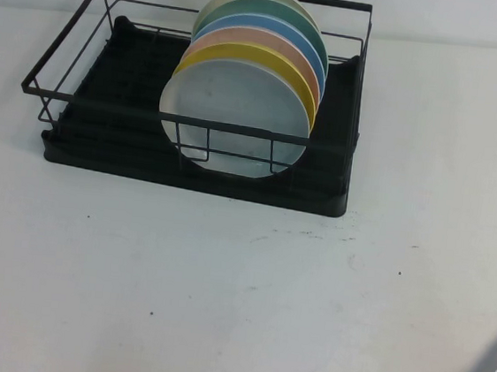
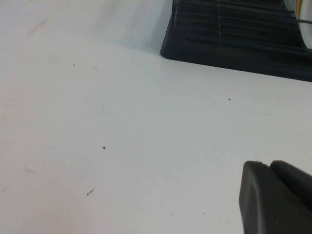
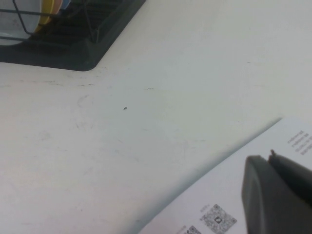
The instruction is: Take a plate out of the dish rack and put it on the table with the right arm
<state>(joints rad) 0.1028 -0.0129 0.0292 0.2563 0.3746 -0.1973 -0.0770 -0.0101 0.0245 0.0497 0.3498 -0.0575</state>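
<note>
The round pale grey-blue plate [image 1: 236, 114] stands upright at the front of a row of plates in the rectangular black wire dish rack [image 1: 199, 168], just ahead of a yellow plate [image 1: 283, 67]. You see open white speckled counter [image 1: 219, 298] on the rack's near side. A white printed sheet [image 3: 243, 195] lies at the counter's right edge, partly cut off. Only a dark corner of the left claw [image 2: 275, 197] and of the right claw [image 3: 278, 192] shows, each above the counter; both are shut on nothing.
</note>
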